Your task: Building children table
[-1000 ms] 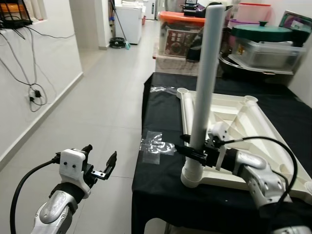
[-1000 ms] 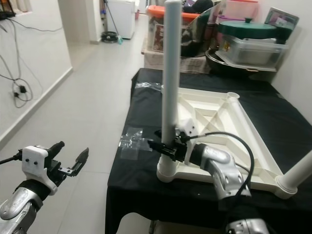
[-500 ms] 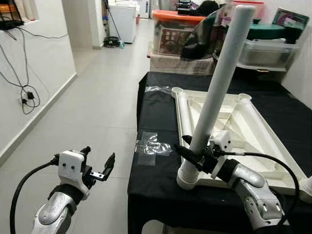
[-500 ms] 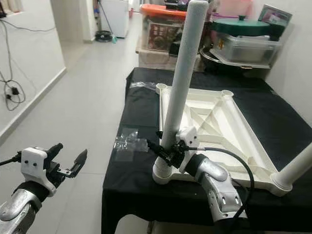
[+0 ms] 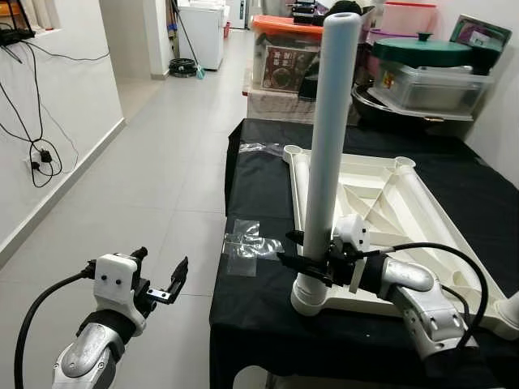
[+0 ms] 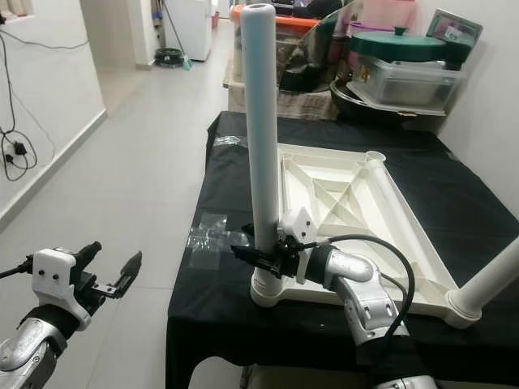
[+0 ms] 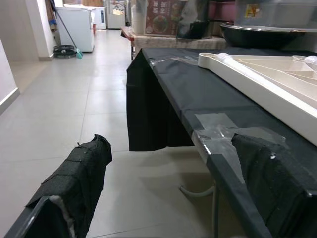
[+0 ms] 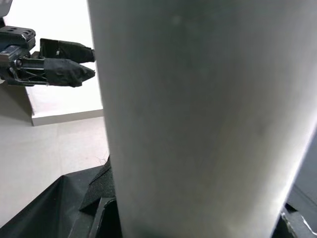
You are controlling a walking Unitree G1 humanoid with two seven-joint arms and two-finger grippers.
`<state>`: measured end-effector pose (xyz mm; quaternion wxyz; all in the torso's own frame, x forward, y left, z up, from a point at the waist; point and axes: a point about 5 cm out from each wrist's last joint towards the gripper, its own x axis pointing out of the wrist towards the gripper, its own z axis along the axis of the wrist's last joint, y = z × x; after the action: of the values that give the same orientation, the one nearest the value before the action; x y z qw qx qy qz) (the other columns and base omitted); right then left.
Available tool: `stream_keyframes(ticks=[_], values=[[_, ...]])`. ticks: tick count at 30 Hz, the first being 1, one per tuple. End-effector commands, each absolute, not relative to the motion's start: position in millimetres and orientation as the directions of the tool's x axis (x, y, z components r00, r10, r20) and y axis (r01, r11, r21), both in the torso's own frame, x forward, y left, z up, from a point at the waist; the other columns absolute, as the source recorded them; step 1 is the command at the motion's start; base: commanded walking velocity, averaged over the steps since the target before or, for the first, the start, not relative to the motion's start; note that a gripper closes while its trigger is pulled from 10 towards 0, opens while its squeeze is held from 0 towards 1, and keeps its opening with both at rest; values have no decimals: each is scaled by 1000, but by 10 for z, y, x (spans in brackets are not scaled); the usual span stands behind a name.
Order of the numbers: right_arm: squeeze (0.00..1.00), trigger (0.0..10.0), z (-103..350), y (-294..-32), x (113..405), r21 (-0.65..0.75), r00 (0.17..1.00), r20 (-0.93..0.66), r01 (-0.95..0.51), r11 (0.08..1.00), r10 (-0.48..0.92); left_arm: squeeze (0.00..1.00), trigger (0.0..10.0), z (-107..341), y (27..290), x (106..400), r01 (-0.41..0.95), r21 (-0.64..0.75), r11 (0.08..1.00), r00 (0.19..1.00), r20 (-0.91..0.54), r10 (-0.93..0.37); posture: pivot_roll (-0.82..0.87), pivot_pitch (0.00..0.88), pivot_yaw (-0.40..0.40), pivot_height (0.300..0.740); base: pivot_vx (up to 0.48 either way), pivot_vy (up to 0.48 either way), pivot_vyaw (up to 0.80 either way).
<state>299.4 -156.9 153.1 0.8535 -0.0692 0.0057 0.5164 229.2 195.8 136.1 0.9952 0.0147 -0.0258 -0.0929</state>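
Observation:
An upside-down white children's table top (image 5: 381,203) lies on a black-covered table (image 5: 259,182). A grey-white leg tube (image 5: 328,138) stands upright in its near left corner socket (image 5: 312,296). My right gripper (image 5: 306,261) is shut on the tube low down, just above the socket. The tube (image 8: 198,119) is very close in the right wrist view. A second leg (image 6: 495,279) leans out of the near right corner. My left gripper (image 5: 158,279) hovers open over the floor, left of the table, holding nothing.
Strips of clear tape are stuck on the black cloth near the table's left edge. Storage boxes and a green-lidded bin (image 5: 422,69) crowd the far end. A wall with hanging cables (image 5: 36,154) runs along the left, with tiled floor between.
The leg tube has swung from a rightward tilt back to upright in its socket, my right gripper still shut on it. The camera view has shifted slightly. The left gripper stays open.

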Motion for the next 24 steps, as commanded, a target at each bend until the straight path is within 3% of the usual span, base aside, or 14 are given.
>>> stream_keyframes(ticks=[1,7,13,14,19,24], values=[[0,10000,1395,-1462,2938,-39,403,-107,-915,401,909,0,10000,1331,1949,2281,175,21,984,983,46,-176,79,0,-122,740,0,0,0],[0,10000,1360,-1434,2919,-12,393,-85,-919,393,916,0,10000,1302,1946,2265,174,13,985,984,40,-174,69,0,-120,740,0,0,0],[0,10000,1356,-1409,2971,50,525,-4,-850,524,851,0,10000,1306,1973,2284,159,8,987,986,46,-159,60,0,-114,740,0,0,0],[0,10000,1325,-1374,2962,79,601,36,-798,597,799,0,10000,1295,1974,2284,155,6,988,987,45,-155,53,0,-105,740,0,0,0],[0,10000,1260,-1288,2900,71,666,55,-746,662,744,0,10000,1273,1959,2286,158,2,987,987,39,-158,42,0,-91,740,0,0,0],[0,10000,1242,-1248,2867,51,673,58,-740,671,737,0,10000,1271,1955,2293,158,1,987,987,39,-158,42,0,-90,740,0,0,0]])
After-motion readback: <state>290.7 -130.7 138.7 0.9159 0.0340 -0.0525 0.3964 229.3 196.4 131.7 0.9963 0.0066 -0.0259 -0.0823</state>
